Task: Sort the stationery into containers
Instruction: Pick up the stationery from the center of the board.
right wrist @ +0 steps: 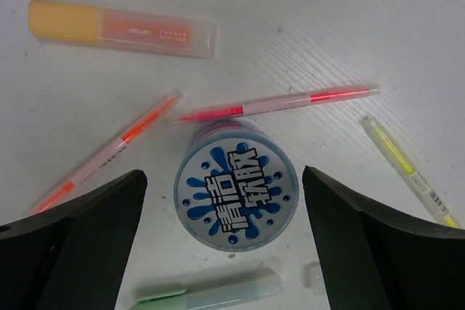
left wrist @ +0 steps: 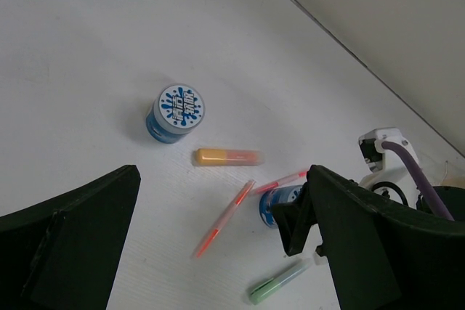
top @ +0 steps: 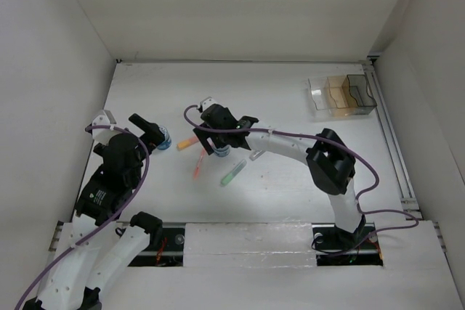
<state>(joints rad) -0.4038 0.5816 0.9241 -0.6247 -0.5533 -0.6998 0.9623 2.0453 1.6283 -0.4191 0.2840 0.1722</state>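
One blue-and-white pot point(right wrist: 237, 187) stands upright between the open fingers of my right gripper point(right wrist: 222, 201); the fingers do not touch it. The other pot point(left wrist: 175, 112) stands ahead of my open, empty left gripper point(left wrist: 224, 179). Around the right gripper lie an orange highlighter point(right wrist: 120, 28), an orange pen point(right wrist: 109, 150), a red pen point(right wrist: 280, 104), a yellow pen point(right wrist: 407, 172) and a green marker point(right wrist: 211, 292). In the top view my right gripper point(top: 218, 139) is at the table's middle and my left gripper point(top: 154, 133) is to its left. The clear organiser point(top: 341, 96) stands far back right.
White walls close in the table on the left, back and right. A metal rail point(top: 392, 143) runs along the right edge. The right arm's purple cable point(top: 290, 134) arches over the middle. A small clear piece point(right wrist: 314, 278) lies near the green marker.
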